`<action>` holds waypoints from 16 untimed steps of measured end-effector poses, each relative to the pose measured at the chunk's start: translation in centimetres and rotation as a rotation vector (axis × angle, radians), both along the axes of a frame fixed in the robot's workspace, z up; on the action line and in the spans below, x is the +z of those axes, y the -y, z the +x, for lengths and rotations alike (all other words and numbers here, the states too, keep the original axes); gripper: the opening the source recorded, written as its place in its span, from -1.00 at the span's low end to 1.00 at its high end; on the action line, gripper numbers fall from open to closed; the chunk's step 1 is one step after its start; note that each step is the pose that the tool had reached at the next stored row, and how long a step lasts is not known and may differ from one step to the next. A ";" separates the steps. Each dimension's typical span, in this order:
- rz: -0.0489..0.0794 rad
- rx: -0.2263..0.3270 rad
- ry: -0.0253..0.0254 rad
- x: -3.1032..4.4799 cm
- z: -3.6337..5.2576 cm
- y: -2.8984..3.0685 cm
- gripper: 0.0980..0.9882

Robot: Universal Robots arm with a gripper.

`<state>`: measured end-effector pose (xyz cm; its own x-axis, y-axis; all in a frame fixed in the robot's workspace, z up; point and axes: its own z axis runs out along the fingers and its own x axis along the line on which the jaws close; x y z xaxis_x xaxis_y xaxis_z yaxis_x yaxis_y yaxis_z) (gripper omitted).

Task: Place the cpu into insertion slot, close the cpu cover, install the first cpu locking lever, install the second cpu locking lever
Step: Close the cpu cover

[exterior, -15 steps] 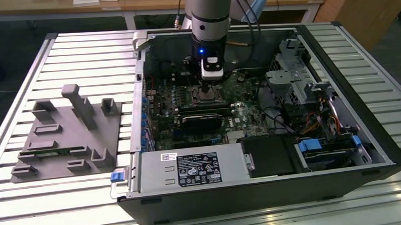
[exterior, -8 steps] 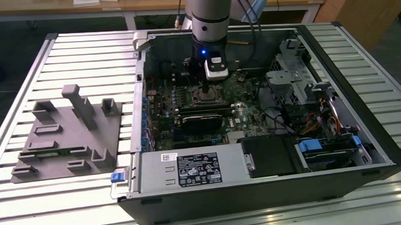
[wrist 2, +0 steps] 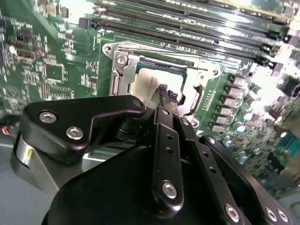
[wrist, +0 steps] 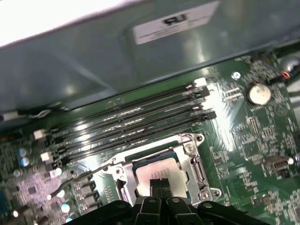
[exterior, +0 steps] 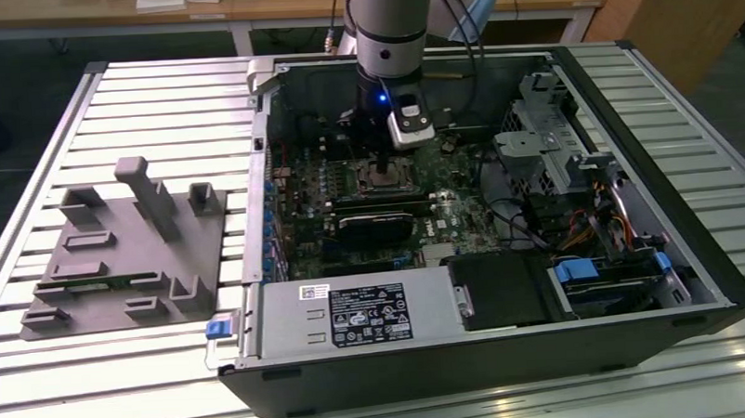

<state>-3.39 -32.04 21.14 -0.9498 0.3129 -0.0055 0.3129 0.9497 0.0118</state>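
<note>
place: robotics lab or assembly-test workshop | worktop (exterior: 680,115): ribbed aluminium slats | robot arm (exterior: 385,23) reaches down into an opened desktop computer case (exterior: 477,363) | bare motherboard (wrist: 234,140) with the cpu (wrist: 157,169) lying in its socket | grey moulded fixture block (exterior: 126,245) on the slats | wooden desks (exterior: 291,3) behind
</note>
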 end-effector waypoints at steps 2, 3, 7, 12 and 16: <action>0.000 0.036 0.0000 -0.02 0.00 0.00 -0.98; 0.000 0.054 0.0000 -0.03 0.00 0.00 -0.98; 0.000 0.128 0.0000 -0.07 0.00 0.00 -0.98; 0.000 0.217 0.0000 -0.11 0.00 0.00 -0.98; 0.000 0.276 0.0000 -0.13 0.00 0.00 -0.98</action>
